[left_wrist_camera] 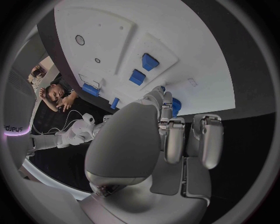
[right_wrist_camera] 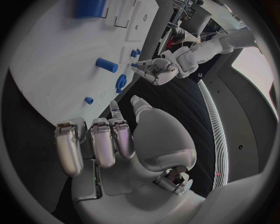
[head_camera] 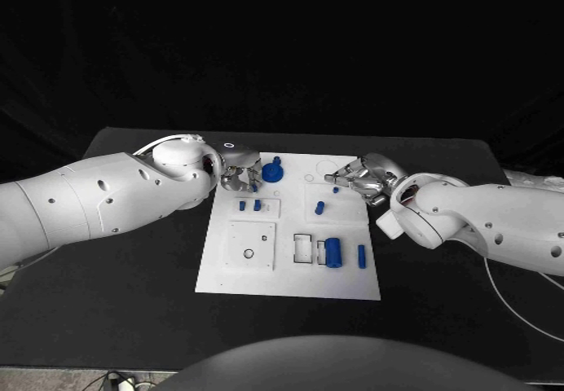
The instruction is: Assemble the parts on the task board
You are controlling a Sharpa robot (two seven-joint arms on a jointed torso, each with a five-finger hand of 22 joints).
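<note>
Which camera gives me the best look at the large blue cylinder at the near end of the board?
The head view: the large blue cylinder lies fully visible on the white task board, beside a rectangular slot. The right wrist view catches it cropped at the circle's rim. The left wrist view shows it too, but small and far off.

Matt white task board carrying smooth blue plastic-looking parts; matt black tabletop; arms in glossy white shell; left hand and right hand of silvery, metallic-looking finish.
</note>
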